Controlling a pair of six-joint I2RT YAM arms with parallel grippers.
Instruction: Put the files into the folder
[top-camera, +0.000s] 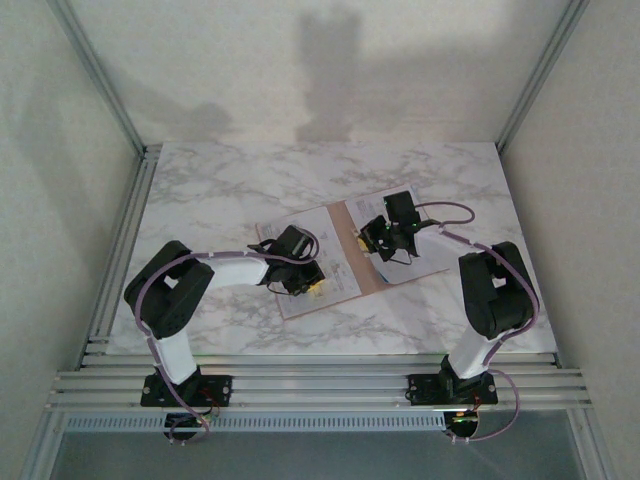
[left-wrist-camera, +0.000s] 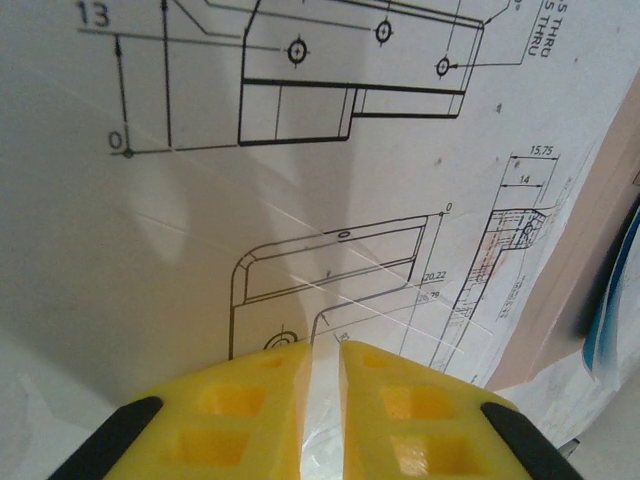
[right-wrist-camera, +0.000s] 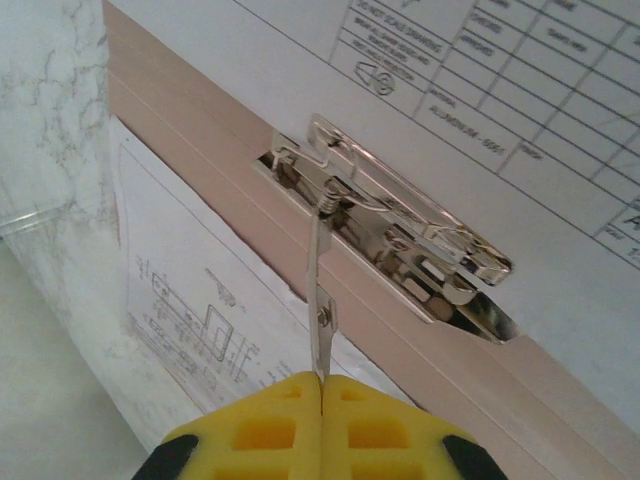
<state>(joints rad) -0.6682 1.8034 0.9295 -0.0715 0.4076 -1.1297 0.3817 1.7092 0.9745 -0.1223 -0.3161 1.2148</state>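
Folder (top-camera: 355, 270) open flat, spine running near-to-far, left claw (left-wrist-camera: 321, 348) over files (left-wrist-camera: 200, 230) sheet, right claw (right-wrist-camera: 322, 382) pinching clip lever (right-wrist-camera: 321, 290)

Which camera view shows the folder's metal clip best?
The right wrist view: the clip sits close and sharp on the folder, its lever pinched by the right gripper. In the top view it is a tiny speck by that gripper, too small to read. The left wrist view faces a printed sheet.

The files (left-wrist-camera: 300, 180) are white with black line drawings, with a bright blue sheet (left-wrist-camera: 612, 290) among them. The folder (right-wrist-camera: 190, 160) is plain pinkish-brown, its clip (right-wrist-camera: 400, 235) silver. The desk (top-camera: 220, 180) is white marble veined grey.
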